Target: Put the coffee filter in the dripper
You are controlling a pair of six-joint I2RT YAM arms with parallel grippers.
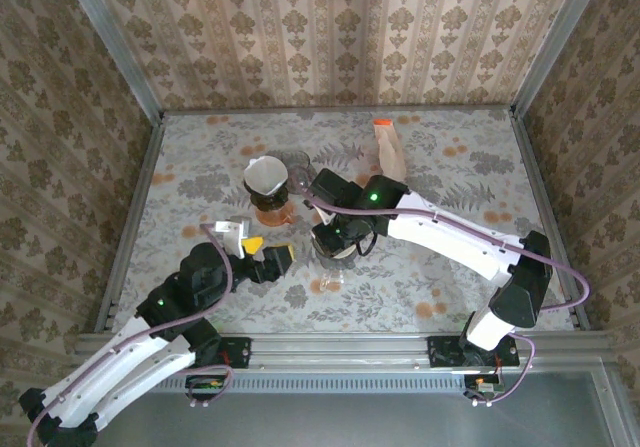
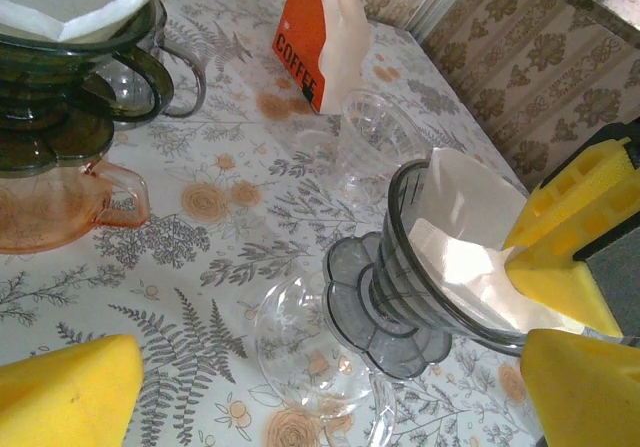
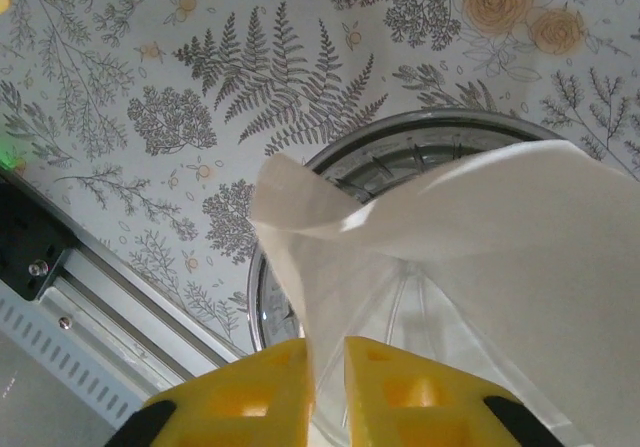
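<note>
My right gripper [image 3: 325, 387] has its pads nearly together on the edge of the coffee filter [image 3: 470, 237]; I cannot tell if they grip. The filter sits inside the dripper [image 3: 400, 132] with 1 flap raised. I'd let go, then lift straight up. My left gripper [image 1: 265, 251], spread wide, hangs at 9 o'clock of the dripper, near. The coffee bag [image 1: 388, 147] stands at 1 o'clock, well apart.

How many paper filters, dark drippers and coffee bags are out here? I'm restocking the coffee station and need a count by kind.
Paper filters: 2, one in the green dripper, one in the grey dripper
Dark drippers: 2
Coffee bags: 1
Total: 5
</note>
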